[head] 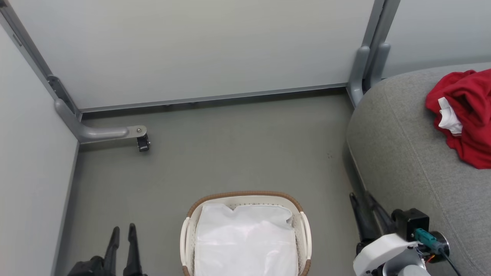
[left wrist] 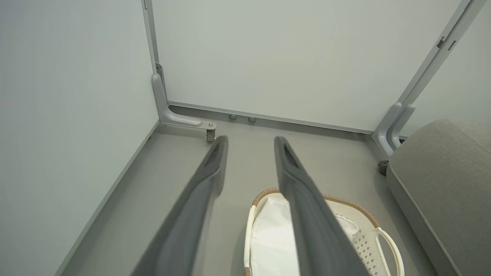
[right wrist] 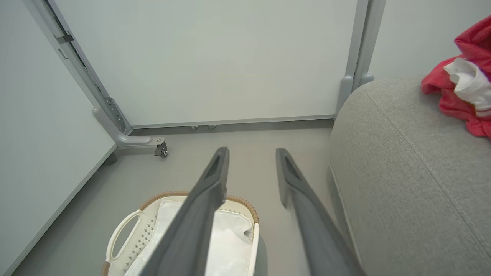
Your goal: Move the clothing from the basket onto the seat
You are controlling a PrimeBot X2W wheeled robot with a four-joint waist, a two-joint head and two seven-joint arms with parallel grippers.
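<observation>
Clothing lies on the seat; the basket shows just its liner; our left gripper and right gripper hang parted, empty; we judge the task done; next, retreat.

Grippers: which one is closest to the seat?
The right gripper: its fingers sit right beside the rounded edge of the grey seat. The left gripper is on the other side of the basket, well away from the seat.
</observation>
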